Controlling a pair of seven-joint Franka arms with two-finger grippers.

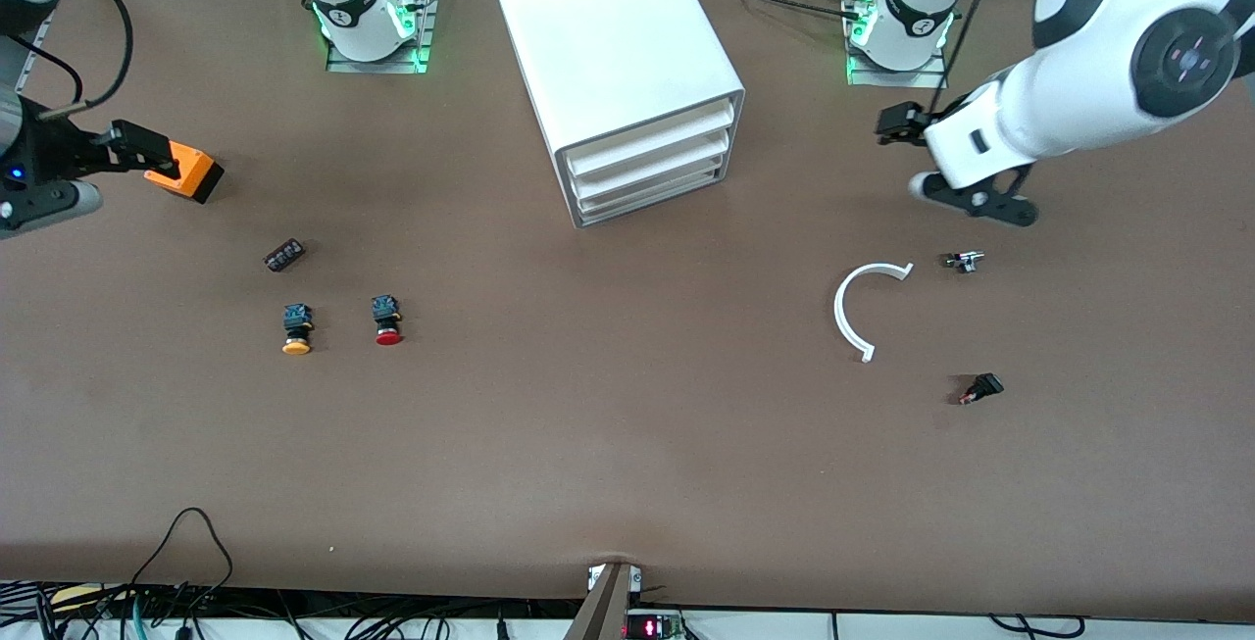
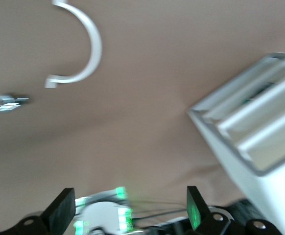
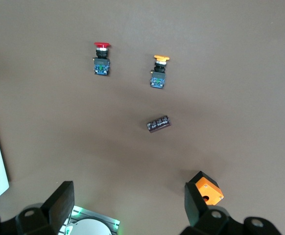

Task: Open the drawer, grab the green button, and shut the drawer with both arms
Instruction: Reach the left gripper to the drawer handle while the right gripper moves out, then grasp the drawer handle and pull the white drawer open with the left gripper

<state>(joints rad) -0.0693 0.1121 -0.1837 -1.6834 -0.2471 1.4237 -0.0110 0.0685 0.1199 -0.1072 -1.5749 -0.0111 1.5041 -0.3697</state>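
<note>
Our left gripper (image 1: 966, 197) hangs released over the table (image 1: 627, 444) toward its own end, near the cabinet (image 1: 627, 72); our right gripper (image 1: 147, 162) waits released too, holding nothing. The drawer (image 1: 655, 201), lowest of three, is shut, the green button presumably the dark and green piece showing inside. We risk hooking the drawer above, or shoving the cabinet.

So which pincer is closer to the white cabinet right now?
The left pincer, hovering open over the table toward the left arm's end, beside the cabinet. The right pincer hangs open much farther off, at the right arm's end by the orange block.
</note>
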